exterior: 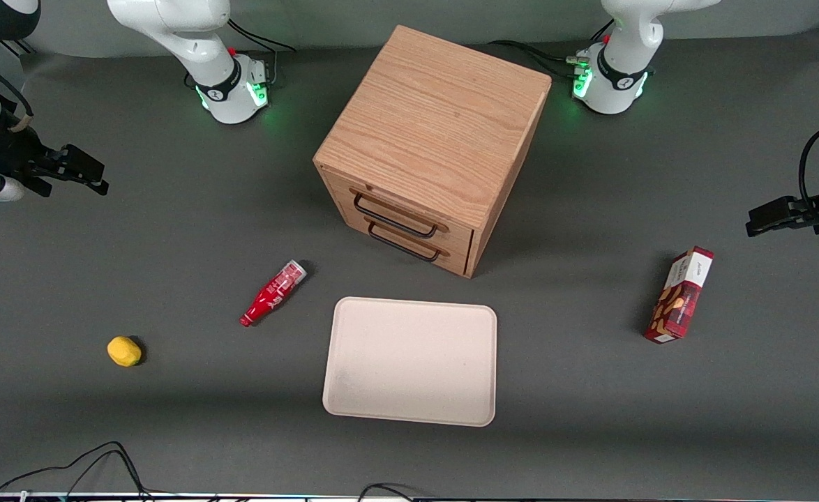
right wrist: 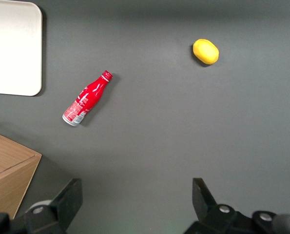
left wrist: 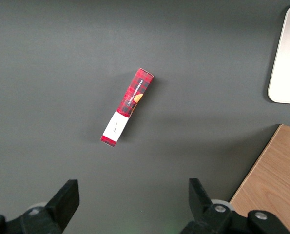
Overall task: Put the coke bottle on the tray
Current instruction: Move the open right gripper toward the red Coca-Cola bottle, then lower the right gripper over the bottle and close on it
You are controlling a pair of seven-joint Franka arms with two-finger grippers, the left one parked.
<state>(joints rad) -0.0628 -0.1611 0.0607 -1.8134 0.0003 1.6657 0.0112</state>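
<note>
The small slim red coke bottle with white script (exterior: 274, 292) lies on its side on the dark grey table (exterior: 172, 230), just beside the large cream-beige rectangular tray (exterior: 411, 360) but not touching it. Its long axis runs diagonally: the narrow capped neck points toward the front camera and away from the tray, and the silvery flat base points toward the wooden two-drawer cabinet (exterior: 432, 143). The black two-finger gripper (exterior: 87, 174) hangs above the table at the working arm's end, well apart from the tray and bottle. Its fingers (right wrist: 64, 202) are spread wide, holding and touching nothing. A yellow lemon-like fruit (exterior: 124, 351) sits farther from the tray than the bottle does.
</note>
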